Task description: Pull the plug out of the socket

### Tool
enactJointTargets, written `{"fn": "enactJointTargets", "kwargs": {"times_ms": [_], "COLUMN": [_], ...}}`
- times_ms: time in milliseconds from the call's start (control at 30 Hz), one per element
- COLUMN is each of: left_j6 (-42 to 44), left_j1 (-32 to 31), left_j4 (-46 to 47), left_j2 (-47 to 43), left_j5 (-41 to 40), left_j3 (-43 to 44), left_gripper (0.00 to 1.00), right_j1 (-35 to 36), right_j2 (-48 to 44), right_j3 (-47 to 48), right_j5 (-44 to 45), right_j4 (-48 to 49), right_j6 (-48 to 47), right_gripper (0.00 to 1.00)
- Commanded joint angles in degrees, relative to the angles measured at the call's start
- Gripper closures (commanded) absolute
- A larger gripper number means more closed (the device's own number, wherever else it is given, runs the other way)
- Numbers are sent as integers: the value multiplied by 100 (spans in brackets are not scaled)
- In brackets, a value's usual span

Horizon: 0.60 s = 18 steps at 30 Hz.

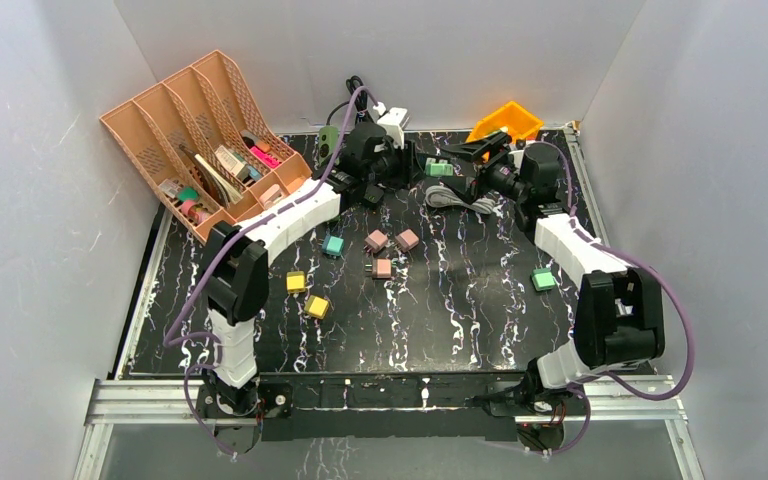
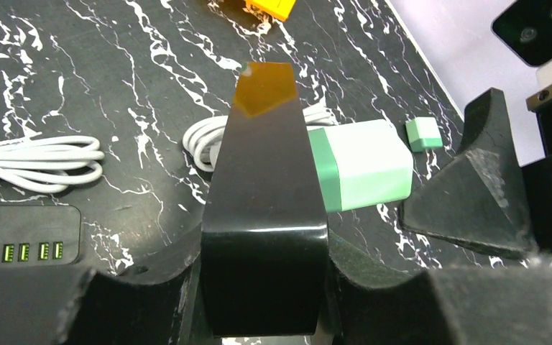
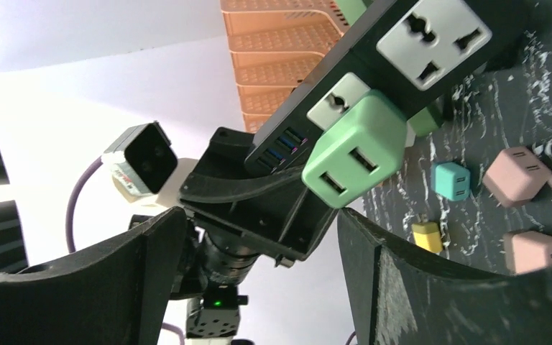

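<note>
Top external view shows a black tabletop (image 1: 460,320) veined with white, closed in by plain white walls (image 1: 50,250) on the left, far and right, with a metal rail (image 1: 380,392) along the near edge. At far centre the left gripper (image 1: 385,160) and right gripper (image 1: 468,168) face each other, the mint plug (image 1: 440,168) between them. A peach file rack (image 1: 205,140) stands far left, an orange bin (image 1: 505,122) far right, and small coloured cubes (image 1: 377,240) lie scattered mid-table. Left wrist view: the left pincer is clenched on the black power strip (image 2: 262,215), its glossy tip reflecting the orange bin, with the plug seated in its right side. A white cable (image 2: 36,162) lies coiled on the marble at the left. Right wrist view: the right fingers (image 3: 79,287) stand wide apart, released, grasping nothing. The plug sits in its socket beyond the gap.
</note>
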Motion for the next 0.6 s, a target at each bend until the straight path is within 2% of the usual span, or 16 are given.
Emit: {"fn": "enactJointTargets", "kwargs": {"times_ms": [0,467,567], "left_j6": [28,91,154], "left_j1": [-83,-119,-119], "left_j4": [735,1682,1756], "left_j2": [-629,-1046,-1082], "left_j5": [-235,-242,-188], "left_j3": [-202,-945,-1019], "left_gripper": [100,100,100], "right_j1": [-6,-12,-9], "right_j2": [106,628,716], "right_j3": [-47,-354,-319], "right_j5": [-311,-566,-591], "right_j4": [839,1198,1309], "right_j6": [711,1528,1621], "right_gripper": [16,16,21]}}
